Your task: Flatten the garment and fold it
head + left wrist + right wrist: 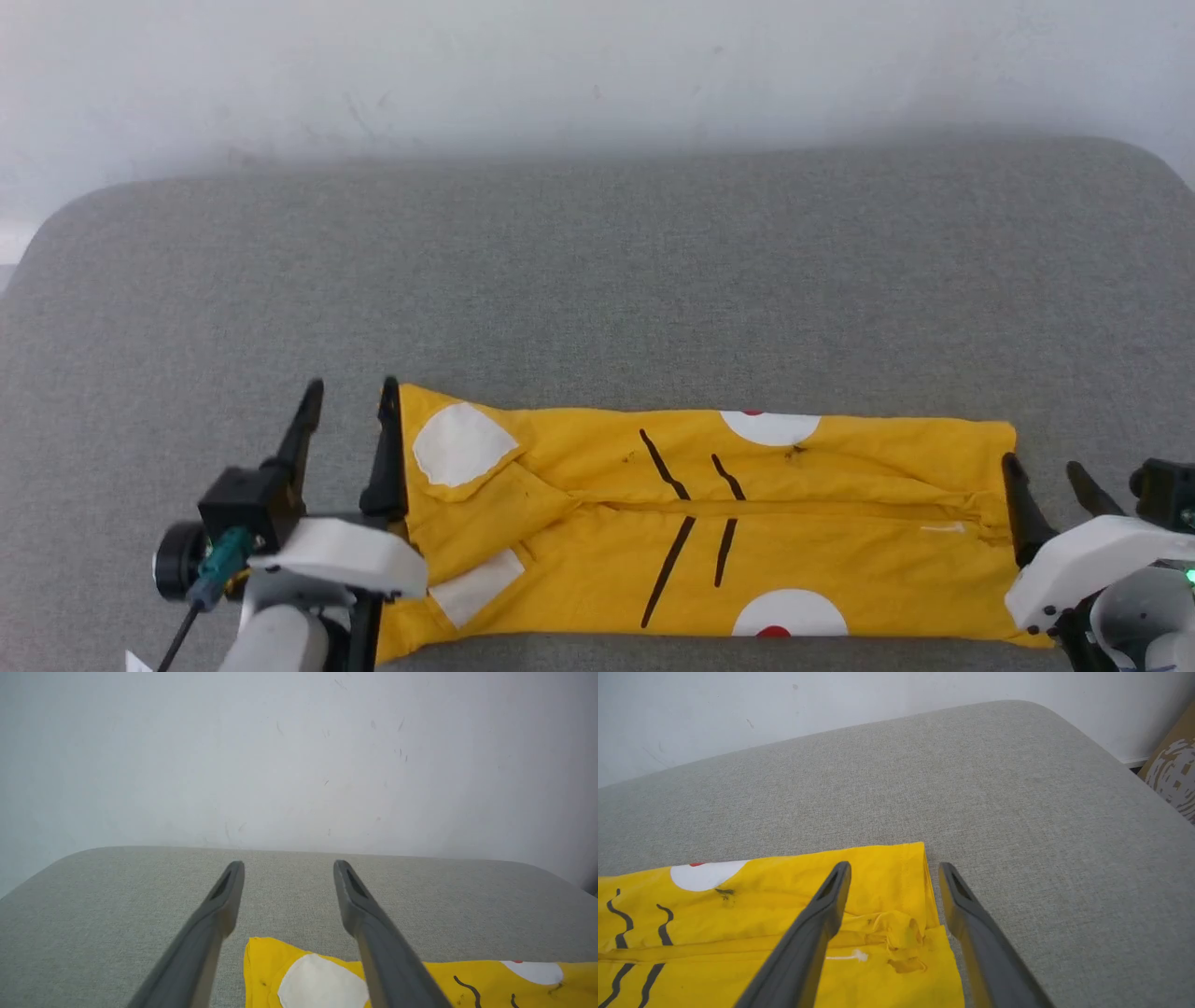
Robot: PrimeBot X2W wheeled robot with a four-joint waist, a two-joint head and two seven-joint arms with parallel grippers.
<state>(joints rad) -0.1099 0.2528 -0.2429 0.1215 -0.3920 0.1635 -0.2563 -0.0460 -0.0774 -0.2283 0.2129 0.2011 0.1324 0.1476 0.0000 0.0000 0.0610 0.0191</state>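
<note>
A: Head view?
B: A grey fabric bench (pixel 597 280) against a white wall (pixel 597 65); the garment (pixel 709 532) lies folded near its front edge, between left gripper (pixel 353 385) and right gripper (pixel 1041 464).
A: The wrist views?
B: Both grippers' fingers stand apart, holding nothing.

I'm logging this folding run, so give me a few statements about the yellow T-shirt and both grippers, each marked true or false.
1. The bright yellow cotton T-shirt lies as a long folded band on the grey fabric surface. True.
2. The left gripper is clamped on cloth. False: its fingers are apart and hold nothing.
3. The right gripper is open at the shirt's right end. True.
4. The shirt touches the white wall. False: bare grey fabric lies between them.
</note>
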